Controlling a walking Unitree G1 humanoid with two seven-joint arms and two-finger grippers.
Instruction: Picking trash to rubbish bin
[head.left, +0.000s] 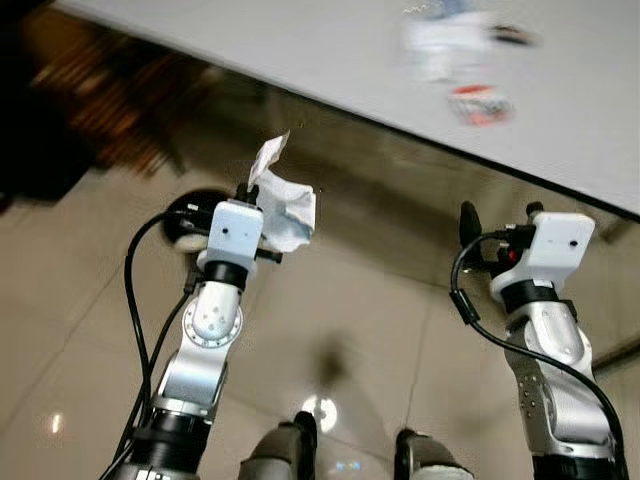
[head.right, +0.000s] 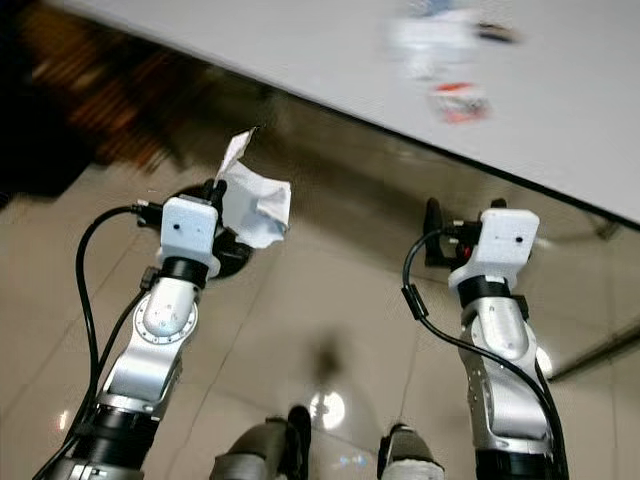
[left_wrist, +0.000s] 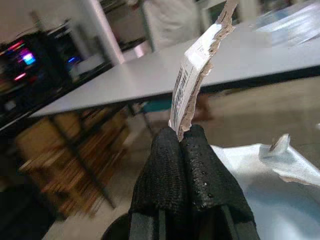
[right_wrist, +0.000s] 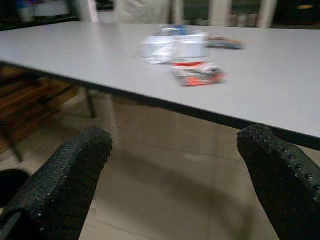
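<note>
The torn wrapper (left_wrist: 192, 85) carries printed lines too blurred to read.

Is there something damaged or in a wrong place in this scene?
Yes. The left gripper is shut on a torn, crumpled wrapper with ragged edges, held above the floor. More trash lies on the grey table: a red and white packet and a blurred clear wrapper.
</note>
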